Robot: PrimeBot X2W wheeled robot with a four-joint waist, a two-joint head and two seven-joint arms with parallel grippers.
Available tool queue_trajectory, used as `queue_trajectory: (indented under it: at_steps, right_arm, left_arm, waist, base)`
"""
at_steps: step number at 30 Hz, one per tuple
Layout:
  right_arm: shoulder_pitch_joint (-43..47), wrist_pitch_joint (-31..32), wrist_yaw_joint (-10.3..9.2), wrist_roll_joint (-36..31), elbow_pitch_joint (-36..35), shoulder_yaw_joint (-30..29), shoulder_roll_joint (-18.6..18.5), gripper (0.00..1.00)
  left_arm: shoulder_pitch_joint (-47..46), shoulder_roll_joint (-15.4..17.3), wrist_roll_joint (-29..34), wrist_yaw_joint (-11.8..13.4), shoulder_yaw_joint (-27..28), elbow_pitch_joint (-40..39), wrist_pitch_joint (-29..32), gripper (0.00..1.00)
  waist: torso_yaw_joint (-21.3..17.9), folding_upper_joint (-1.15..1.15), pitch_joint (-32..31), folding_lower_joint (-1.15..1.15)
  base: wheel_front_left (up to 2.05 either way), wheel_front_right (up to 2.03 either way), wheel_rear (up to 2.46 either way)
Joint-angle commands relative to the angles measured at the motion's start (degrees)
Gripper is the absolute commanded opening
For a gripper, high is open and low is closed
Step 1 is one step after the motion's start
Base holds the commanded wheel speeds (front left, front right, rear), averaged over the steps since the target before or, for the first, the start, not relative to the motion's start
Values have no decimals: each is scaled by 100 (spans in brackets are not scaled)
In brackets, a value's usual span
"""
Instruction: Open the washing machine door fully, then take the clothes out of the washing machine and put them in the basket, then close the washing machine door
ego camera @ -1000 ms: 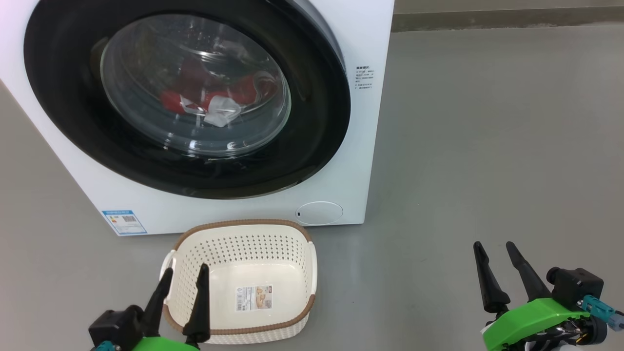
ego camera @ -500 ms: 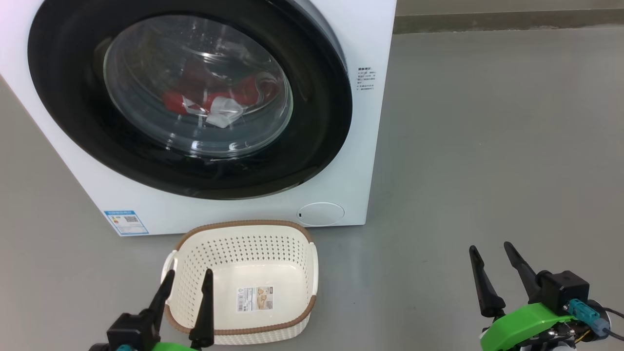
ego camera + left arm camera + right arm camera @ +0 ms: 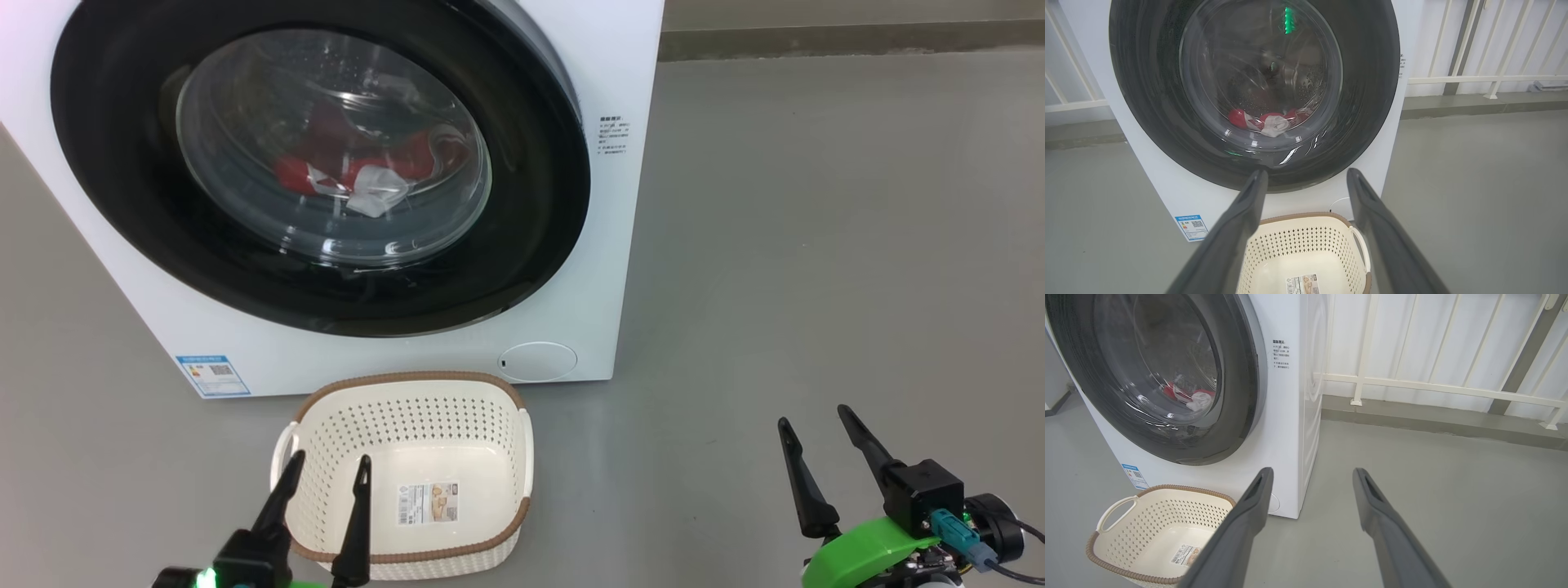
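The white washing machine point(image 3: 620, 245) stands ahead with its black-rimmed round door point(image 3: 122, 188) shut against the front. Red and white clothes point(image 3: 359, 175) lie in the drum behind the glass, also showing as clothes point(image 3: 1267, 121) and clothes point(image 3: 1190, 398). The cream basket point(image 3: 490, 388) with a brown rim sits on the floor just before the machine, holding nothing but its paper label. My left gripper point(image 3: 326, 469) hovers open over the basket's near left edge. My right gripper point(image 3: 812, 418) is open above bare floor to the machine's right.
Grey floor point(image 3: 816, 245) stretches to the right of the machine. A white railing point(image 3: 1433, 388) and a low kerb run along the back wall. A small round flap point(image 3: 536, 361) sits low on the machine's front, a blue label point(image 3: 212, 374) at its lower left.
Both grippers have stayed almost in place. The picture has shifted a little; machine, clothes and basket stay put.
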Motion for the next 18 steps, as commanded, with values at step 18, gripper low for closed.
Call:
queue_trajectory:
  at_steps: [18]
  right_arm:
    - [-215, -82, 2, 133, -93, 133, -81, 100]
  left_arm:
    - [-245, 35, -22, 71, 183, 16, -75, 100]
  waist:
    - [-12, 0, 26, 0]
  base:
    - [0, 0, 0]
